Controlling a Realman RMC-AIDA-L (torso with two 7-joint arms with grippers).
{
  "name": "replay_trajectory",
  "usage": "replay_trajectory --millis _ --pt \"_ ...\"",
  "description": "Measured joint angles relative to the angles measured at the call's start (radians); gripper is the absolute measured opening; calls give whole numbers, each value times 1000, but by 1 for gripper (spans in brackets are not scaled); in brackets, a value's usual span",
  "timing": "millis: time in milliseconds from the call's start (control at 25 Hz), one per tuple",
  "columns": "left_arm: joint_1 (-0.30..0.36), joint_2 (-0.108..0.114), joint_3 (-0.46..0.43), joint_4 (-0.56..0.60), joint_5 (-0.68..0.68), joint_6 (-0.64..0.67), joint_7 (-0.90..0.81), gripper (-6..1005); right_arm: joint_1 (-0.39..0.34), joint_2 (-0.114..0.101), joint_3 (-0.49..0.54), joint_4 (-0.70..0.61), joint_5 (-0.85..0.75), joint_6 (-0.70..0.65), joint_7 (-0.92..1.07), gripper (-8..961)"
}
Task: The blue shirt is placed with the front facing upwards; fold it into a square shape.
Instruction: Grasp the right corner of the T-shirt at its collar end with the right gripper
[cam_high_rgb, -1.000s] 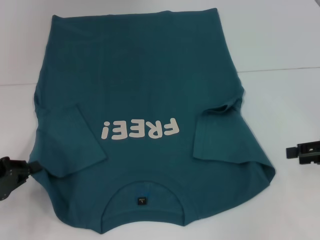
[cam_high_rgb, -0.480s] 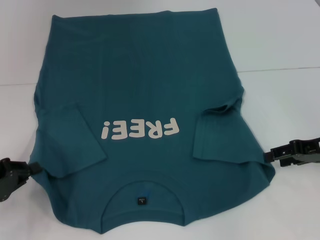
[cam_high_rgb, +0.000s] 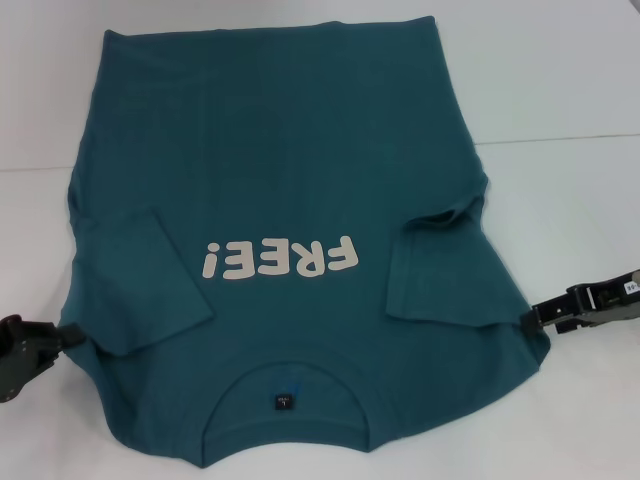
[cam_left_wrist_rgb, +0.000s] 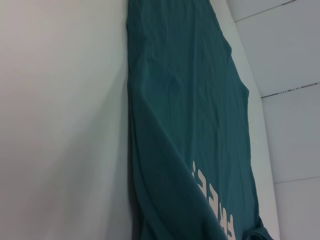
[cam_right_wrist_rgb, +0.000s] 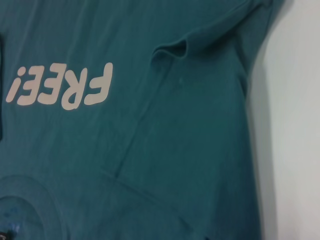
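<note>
The blue shirt (cam_high_rgb: 280, 180) lies flat on the white table with its white "FREE!" print (cam_high_rgb: 278, 260) facing up. Its collar and black neck label (cam_high_rgb: 284, 402) are at the near edge. Both short sleeves are folded in over the chest. My left gripper (cam_high_rgb: 62, 335) sits low at the shirt's near left shoulder edge. At the near right shoulder edge, my right gripper (cam_high_rgb: 535, 319) touches the cloth. In the left wrist view the shirt (cam_left_wrist_rgb: 185, 100) runs along its side edge. The right wrist view holds the shirt (cam_right_wrist_rgb: 175, 150) with its print and a folded sleeve crease.
The white table (cam_high_rgb: 580, 220) extends bare to the right of the shirt and along its left side. A thin seam line (cam_high_rgb: 560, 138) crosses the surface at the back right. The shirt's hem reaches the far top of the head view.
My right gripper has come in from the right edge and moved left, reaching the shirt's right shoulder edge. The left gripper has shifted only slightly. The shirt lies as before.
</note>
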Motion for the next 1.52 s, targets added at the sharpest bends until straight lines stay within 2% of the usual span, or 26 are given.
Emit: replay_trajectory --millis 240,480,680,1160,1520 --pt "0 0 -1 0 0 -2 0 28 -9 -8 22 -1 66 -20 -20 684" --pt "0 -2 -1 -1 0 -10 0 30 -10 -14 14 -1 30 -6 12 887" --pt "-1 -3 0 -2 0 -10 0 32 -9 -10 13 -1 23 4 9 924" --pt "4 -7 0 -10 0 -22 3 37 7 14 -43 11 23 29 12 914" --pt "6 -7 -6 -11 0 -22 8 41 12 18 -67 14 19 37 26 906"
